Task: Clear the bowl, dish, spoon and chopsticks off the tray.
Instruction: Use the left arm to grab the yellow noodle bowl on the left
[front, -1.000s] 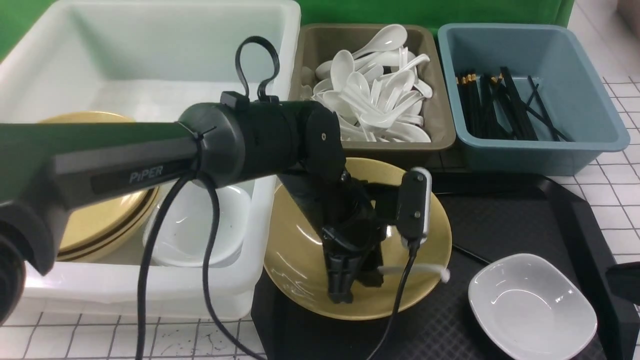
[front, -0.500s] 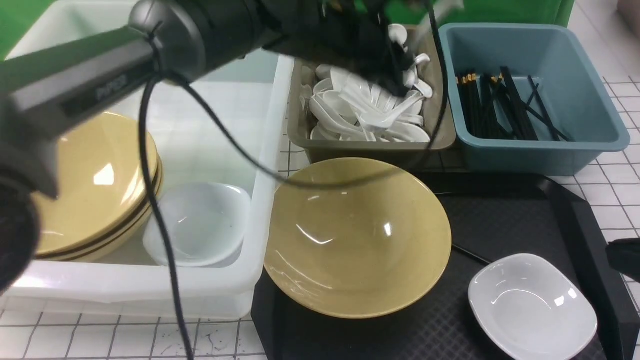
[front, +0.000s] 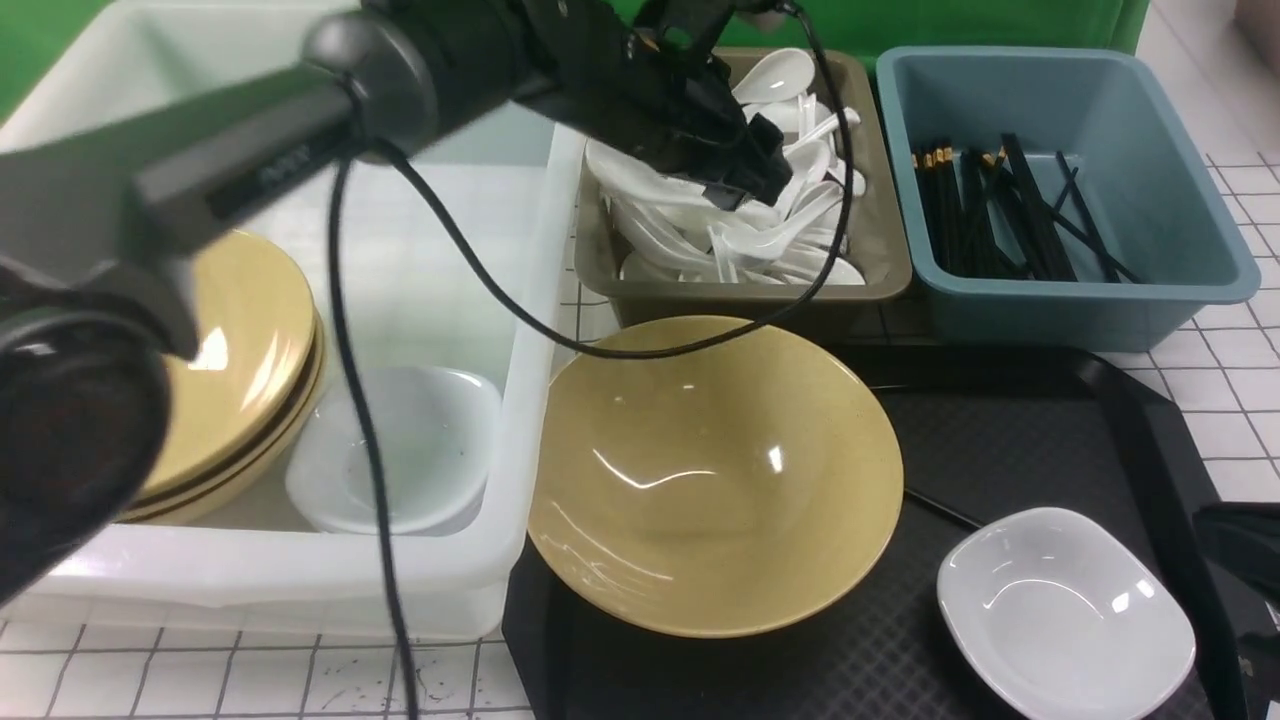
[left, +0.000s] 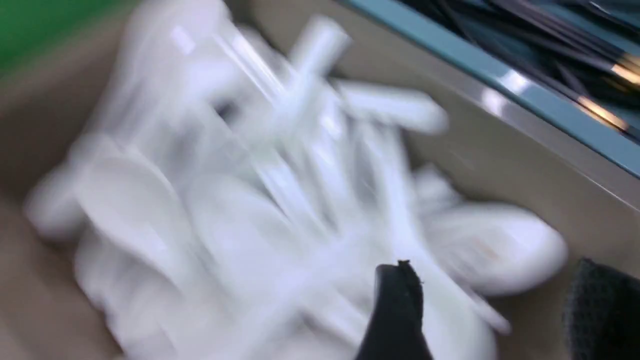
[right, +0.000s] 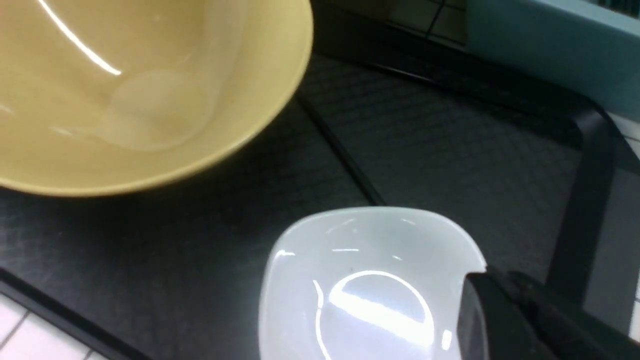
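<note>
The yellow bowl (front: 715, 475) and the small white dish (front: 1065, 610) stand on the black tray (front: 1010, 420). A black chopstick (front: 940, 508) lies on the tray floor and runs under the bowl; it also shows in the right wrist view (right: 340, 155). My left gripper (front: 745, 190) hangs open just above the heap of white spoons (left: 280, 200) in the brown bin; nothing sits between its jaws. I cannot pick the task's spoon out of that heap. My right gripper (right: 492, 287) is shut and empty, over the dish's (right: 360, 285) outer rim at the tray's right side.
A translucent white tub (front: 300, 590) at the left holds stacked yellow bowls (front: 240, 350) and a white dish (front: 400, 450). The brown spoon bin (front: 880, 200) and a blue bin (front: 1180, 290) of black chopsticks stand behind the tray. The left arm's cable drapes across the bowl's far rim.
My left gripper rose out of the yellow bowl with the white spoon, swung back over the brown spoon bin and now stands open. The bowl is now empty. The right gripper barely moved.
</note>
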